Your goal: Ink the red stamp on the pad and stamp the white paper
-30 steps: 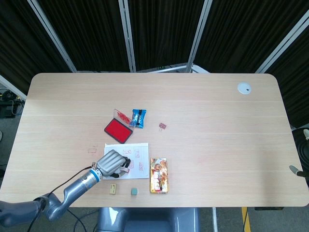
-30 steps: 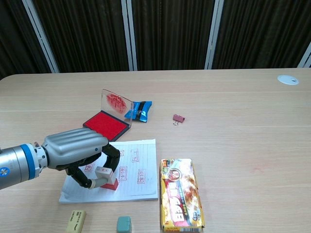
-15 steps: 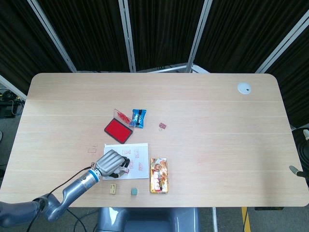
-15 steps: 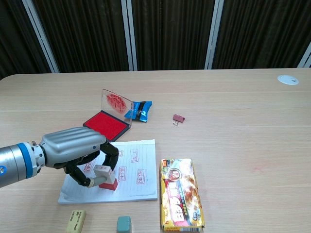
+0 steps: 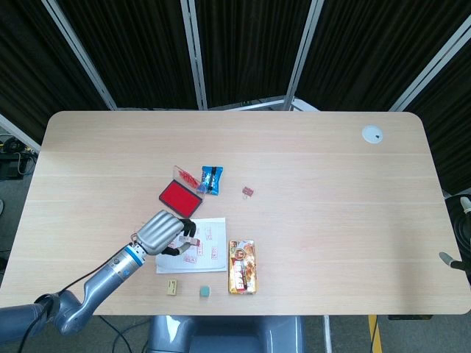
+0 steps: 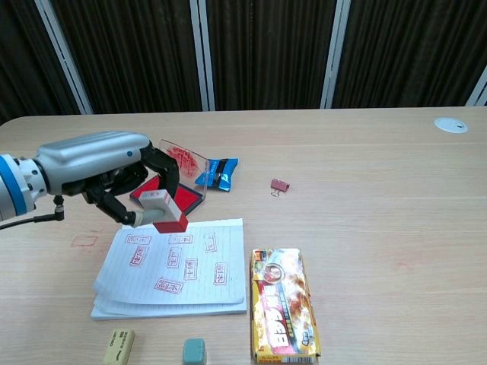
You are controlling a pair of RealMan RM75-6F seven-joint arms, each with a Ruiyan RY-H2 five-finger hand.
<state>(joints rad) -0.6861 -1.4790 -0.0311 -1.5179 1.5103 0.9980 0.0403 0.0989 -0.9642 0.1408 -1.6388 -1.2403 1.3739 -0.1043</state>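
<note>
**Inspector:** Your left hand (image 6: 114, 179) pinches the small red-based stamp with a pale block handle (image 6: 162, 211) between thumb and fingertips, in the air above the far edge of the white lined paper pad (image 6: 176, 266), just short of the red ink pad in its black tray (image 6: 169, 193). Your right hand's fingertips show at the right edge of the head view.

**Operator:** How will it handle?

**Inspector:** I judge it light, rigid and smooth-sided, so likely to twist in a loose pinch. It hangs tilted now. Hold on the pale handle, clear of the red face; that face probably smears. The paper is a soft stack and may shift under an off-square press. The ink pad's clear hinged lid (image 6: 183, 160) stands upright behind it; avoid knocking it.
</note>
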